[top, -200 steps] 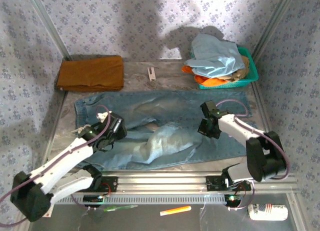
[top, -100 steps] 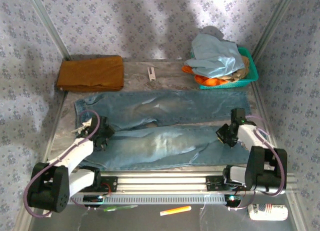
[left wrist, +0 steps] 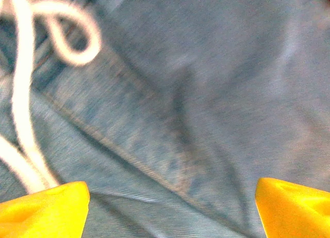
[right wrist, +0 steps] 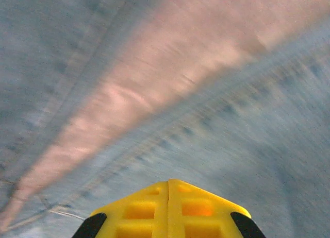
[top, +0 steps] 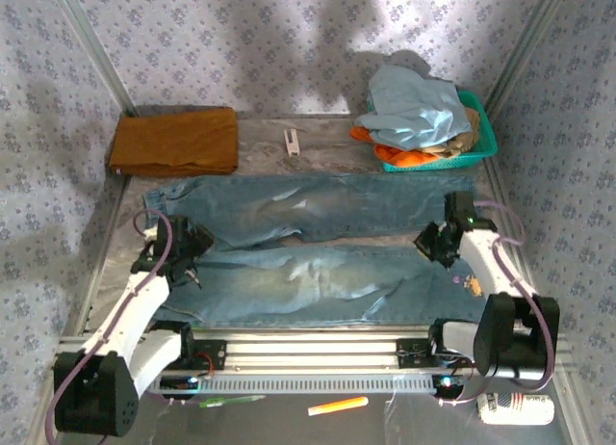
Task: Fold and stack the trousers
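Observation:
The trousers [top: 318,248], faded light blue denim, lie flat across the table with the waistband at the left and both legs running right. My left gripper [top: 179,254] hovers over the waistband end. In the left wrist view its yellow fingertips [left wrist: 44,207] stand wide apart, so the left gripper [left wrist: 172,204] is open above the denim [left wrist: 206,94], with the white drawstring [left wrist: 23,88] looping at the left. My right gripper [top: 438,243] is near the leg ends, over the gap between the legs. The right gripper [right wrist: 168,185] is shut on nothing, above blurred denim [right wrist: 247,135].
A folded mustard-brown cloth [top: 175,142] lies at the back left. A teal basket [top: 484,142] at the back right holds a pale blue garment [top: 414,108] and orange cloth. A small white object [top: 292,140] sits between them. An aluminium rail [top: 308,344] borders the near edge.
The near leg, bunched up before, now lies stretched flat. My left gripper moved left to the waistband and opened wider. My right gripper swung right to the leg ends, still shut.

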Tool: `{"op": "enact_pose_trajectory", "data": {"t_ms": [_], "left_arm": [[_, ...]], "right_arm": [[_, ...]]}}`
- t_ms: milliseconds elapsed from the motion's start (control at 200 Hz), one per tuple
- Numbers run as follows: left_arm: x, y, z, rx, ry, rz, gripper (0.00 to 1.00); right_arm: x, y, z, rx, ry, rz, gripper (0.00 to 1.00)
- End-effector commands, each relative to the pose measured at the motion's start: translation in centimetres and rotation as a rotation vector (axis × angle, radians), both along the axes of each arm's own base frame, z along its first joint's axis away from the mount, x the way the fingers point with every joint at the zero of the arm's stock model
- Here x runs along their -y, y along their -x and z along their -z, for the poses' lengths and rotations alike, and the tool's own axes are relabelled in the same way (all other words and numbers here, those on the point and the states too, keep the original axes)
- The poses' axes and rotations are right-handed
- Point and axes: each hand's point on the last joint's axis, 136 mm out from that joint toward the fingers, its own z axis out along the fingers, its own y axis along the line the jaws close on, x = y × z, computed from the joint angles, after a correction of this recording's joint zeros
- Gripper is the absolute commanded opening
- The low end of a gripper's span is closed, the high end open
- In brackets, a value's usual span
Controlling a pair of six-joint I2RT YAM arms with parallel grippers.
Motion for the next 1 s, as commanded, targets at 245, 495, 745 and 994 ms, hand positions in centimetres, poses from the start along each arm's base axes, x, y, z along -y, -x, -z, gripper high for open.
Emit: {"op": "enact_pose_trajectory", "data": {"t_ms": [245, 495, 745, 994], "left_arm": [[0.1, -6.7, -1.1, 0.017, 0.003, -0.029, 0.87], [-2.5, -8.4, 1.4, -0.024, 0.018, -0.122, 0.87], [-4.5, -7.8, 3.5, -0.072, 0.047, -0.203, 0.89], [-5.4, -7.0, 2.7, -0.053, 0.053, -0.226, 0.92]], "right_arm": [[6.5, -10.2, 4.9, -0.086, 0.102, 0.195, 0.00], [8.3, -7.7, 7.7, -0.154, -0.004, 0.270, 0.00], [10.3, -3.5, 7.4, -0.152, -0.019, 0.349, 0.00], [10.7, -3.2, 7.3, -0.129, -0.066, 0.347, 0.00]]}}
